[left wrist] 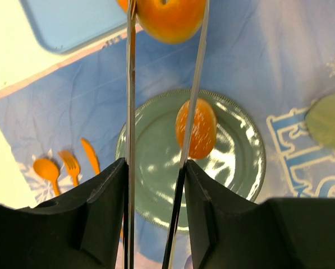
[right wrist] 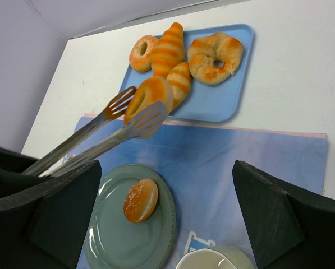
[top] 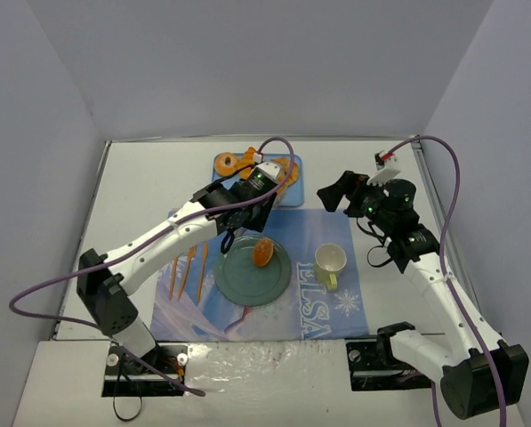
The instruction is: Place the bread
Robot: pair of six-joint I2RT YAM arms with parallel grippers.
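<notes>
My left gripper is shut on metal tongs. The tongs pinch an orange bread roll in the air above the near edge of the blue tray. A sugared bun lies on the green plate, below the tongs. My right gripper is open and empty, hovering to the right of the plate and above the mat.
The tray holds a donut, a striped croissant and a ring-shaped pastry. A pale cup stands right of the plate. Orange plastic cutlery lies left of it on the blue mat.
</notes>
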